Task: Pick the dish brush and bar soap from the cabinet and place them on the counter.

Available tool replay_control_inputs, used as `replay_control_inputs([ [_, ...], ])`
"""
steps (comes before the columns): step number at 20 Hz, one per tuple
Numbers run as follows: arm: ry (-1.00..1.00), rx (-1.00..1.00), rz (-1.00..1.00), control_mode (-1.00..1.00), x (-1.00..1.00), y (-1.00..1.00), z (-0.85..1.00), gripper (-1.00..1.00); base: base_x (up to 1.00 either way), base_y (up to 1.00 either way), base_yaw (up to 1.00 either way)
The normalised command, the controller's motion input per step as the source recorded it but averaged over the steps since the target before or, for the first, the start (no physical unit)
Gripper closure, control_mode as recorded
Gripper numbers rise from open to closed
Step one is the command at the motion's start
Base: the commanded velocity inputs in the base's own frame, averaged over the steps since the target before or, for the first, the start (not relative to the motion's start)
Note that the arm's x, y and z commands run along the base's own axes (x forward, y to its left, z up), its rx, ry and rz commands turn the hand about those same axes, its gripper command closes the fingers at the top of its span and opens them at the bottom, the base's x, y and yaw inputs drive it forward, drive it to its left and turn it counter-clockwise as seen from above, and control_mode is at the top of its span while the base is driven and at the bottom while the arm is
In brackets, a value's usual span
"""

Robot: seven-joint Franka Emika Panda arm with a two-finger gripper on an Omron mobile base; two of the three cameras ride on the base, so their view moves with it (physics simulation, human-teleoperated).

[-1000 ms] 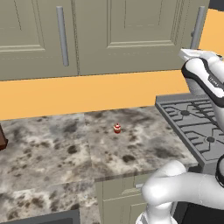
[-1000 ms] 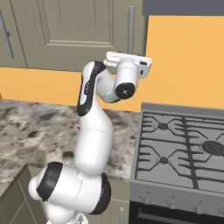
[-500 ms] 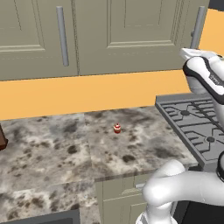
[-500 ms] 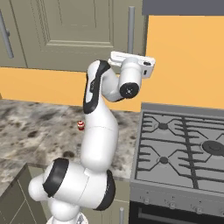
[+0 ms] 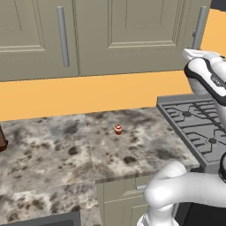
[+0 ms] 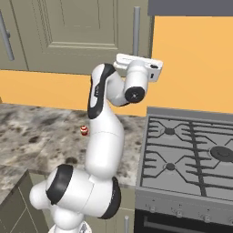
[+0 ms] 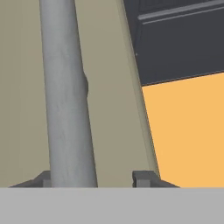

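The taupe cabinet (image 5: 128, 35) has its doors closed, so the dish brush and bar soap are hidden. My gripper (image 7: 92, 179) is open and held close to the right door, whose vertical grey bar handle (image 7: 65, 96) stands between the fingertips, close to the left one (image 7: 43, 178). My hand (image 6: 138, 67) sits just below that handle (image 6: 136, 25) in the right base view. In the left base view it (image 5: 199, 55) is below the same bar (image 5: 201, 24). Beneath lies the mottled stone counter (image 5: 53, 145).
A tiny red-and-white round object (image 5: 118, 129) sits on the counter near the orange back wall (image 6: 195, 68). The dark grey stove grate (image 6: 191, 154) is to the right. Another door handle (image 5: 62, 35) hangs further left. A dark hood panel (image 7: 179, 39) is beside the cabinet.
The hand has crept slightly to the right, at about the same height, and the elbow has risen. The doors have stayed closed.
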Motion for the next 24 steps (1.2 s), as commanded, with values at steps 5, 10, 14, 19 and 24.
replay_control_inputs([
  [5, 0.21, -0.04, 0.01, -1.0, 0.15, 0.13, 0.0, 1.0, 0.0, 0.0, 0.0],
  [10, 0.38, -0.05, 0.03, -1.0, 0.17, 0.08, 0.0, 1.0, 0.0, 0.0, 0.0],
  [14, 0.1, 0.0, 0.0, -1.0, 0.06, 0.12, 0.0, 1.0, 0.0, 0.0, 0.0],
  [19, 0.01, 0.0, 0.0, -1.0, -0.01, 0.13, -0.08, 1.0, 0.0, 0.0, 0.0],
  [24, 0.03, -0.02, 0.0, -1.0, -0.3, 0.22, -0.07, 1.0, 0.0, 0.0, 0.0],
])
